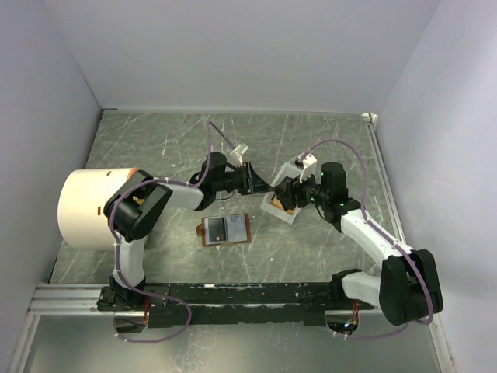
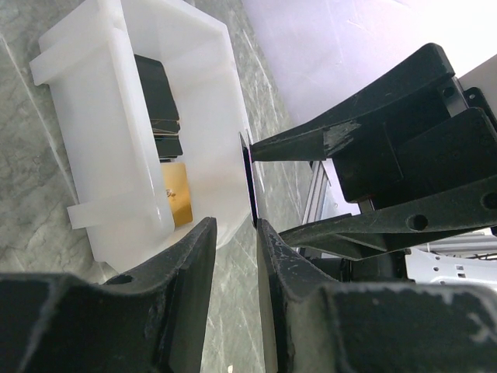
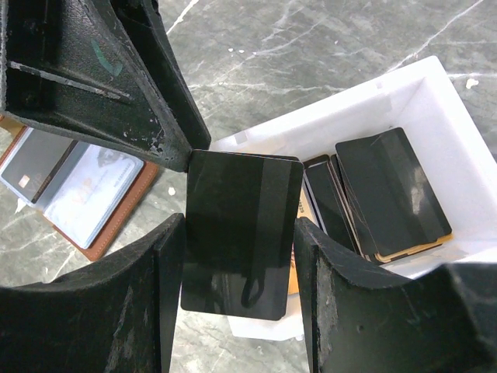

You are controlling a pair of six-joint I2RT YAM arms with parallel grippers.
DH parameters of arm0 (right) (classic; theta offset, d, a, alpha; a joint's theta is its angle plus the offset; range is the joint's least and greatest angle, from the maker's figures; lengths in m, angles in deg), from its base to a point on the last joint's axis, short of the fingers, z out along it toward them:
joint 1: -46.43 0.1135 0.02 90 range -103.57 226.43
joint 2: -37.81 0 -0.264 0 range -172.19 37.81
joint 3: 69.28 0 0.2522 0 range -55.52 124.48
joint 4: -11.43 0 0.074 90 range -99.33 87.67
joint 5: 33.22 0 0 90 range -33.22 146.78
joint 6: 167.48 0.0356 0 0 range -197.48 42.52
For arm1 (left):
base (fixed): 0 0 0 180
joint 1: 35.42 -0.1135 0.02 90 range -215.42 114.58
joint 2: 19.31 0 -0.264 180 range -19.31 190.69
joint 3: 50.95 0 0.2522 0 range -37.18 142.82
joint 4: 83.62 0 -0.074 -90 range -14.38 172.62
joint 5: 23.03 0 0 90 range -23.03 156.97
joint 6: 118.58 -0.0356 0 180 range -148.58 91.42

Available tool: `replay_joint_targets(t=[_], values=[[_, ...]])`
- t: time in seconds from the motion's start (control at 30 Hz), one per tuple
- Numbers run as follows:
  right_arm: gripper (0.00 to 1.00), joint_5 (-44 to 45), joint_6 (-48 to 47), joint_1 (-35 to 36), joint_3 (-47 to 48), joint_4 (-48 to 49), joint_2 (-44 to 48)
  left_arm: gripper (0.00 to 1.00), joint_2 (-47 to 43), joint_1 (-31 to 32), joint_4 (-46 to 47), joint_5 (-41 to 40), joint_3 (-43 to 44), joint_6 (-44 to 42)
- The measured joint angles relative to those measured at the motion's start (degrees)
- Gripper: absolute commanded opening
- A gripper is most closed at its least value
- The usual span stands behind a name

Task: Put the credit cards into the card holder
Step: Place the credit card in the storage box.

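I have the right gripper (image 3: 239, 223) clamped across the side edges of one dark credit card (image 3: 241, 252), above the white tray's (image 3: 435, 93) corner. My left gripper (image 2: 237, 227) stands slightly parted at that card's edge, not pinching it. The card holder (image 1: 225, 230) lies open at the tray's 8 o'clock. The other cards (image 3: 392, 190) sit stacked in the tray.

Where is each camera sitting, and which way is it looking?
Top external: high behind the arms, looking down on the grey marbled table; the left arm and right arm show, bases at the bottom.
Left wrist: on the left arm, looking at the white plastic tray; the left end effector shows at the bottom.
Right wrist: on the right arm, looking down on the flat dark rectangular card held across the right end effector.
Shared: both wrist views see that tray and card.
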Motion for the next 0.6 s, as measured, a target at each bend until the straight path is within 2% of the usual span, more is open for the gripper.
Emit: replay_joint_targets(t=[0.6], values=[[0.32, -0.44, -4.26, -0.20, -1.01, 1.31, -0.61, 0.38, 2.10, 0.07, -0.44, 0.33, 0.52, 1.33]])
